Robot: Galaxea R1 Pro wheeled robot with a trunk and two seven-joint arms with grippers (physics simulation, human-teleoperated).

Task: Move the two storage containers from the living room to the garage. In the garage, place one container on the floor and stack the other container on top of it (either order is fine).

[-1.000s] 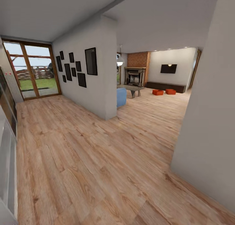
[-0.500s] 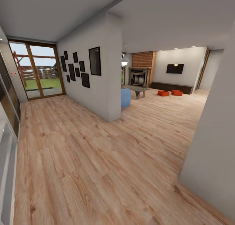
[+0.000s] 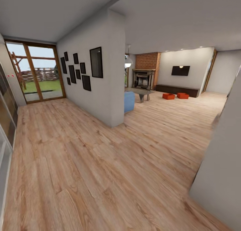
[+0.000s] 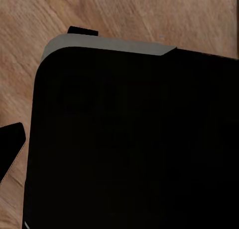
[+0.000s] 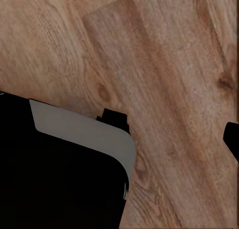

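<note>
The two storage containers (image 3: 168, 96) (image 3: 182, 95) are small orange-red boxes in the head view. They sit side by side, far off on the light wood floor of the living room (image 3: 174, 90), in front of the long dark low cabinet (image 3: 176, 89). In the left wrist view one dark fingertip (image 4: 11, 146) shows at the frame's edge over wood planks. In the right wrist view one fingertip (image 5: 233, 139) shows at the opposite edge. Nothing lies between the fingers in either wrist view.
I stand in a hallway on wood plank floor (image 3: 100, 164). A white partition wall (image 3: 100, 93) with dark frames stands ahead on the left, and a white wall corner (image 3: 221, 164) is close on the right. Glass doors (image 3: 35, 71), a blue seat (image 3: 129, 101), a low table (image 3: 142, 92) and a brick fireplace (image 3: 144, 75) lie beyond. My dark base (image 4: 134, 139) shows in the wrist views.
The whole head view has shifted, so the camera has moved: the near right wall covers less of the picture and more of the living room shows. The containers have not moved.
</note>
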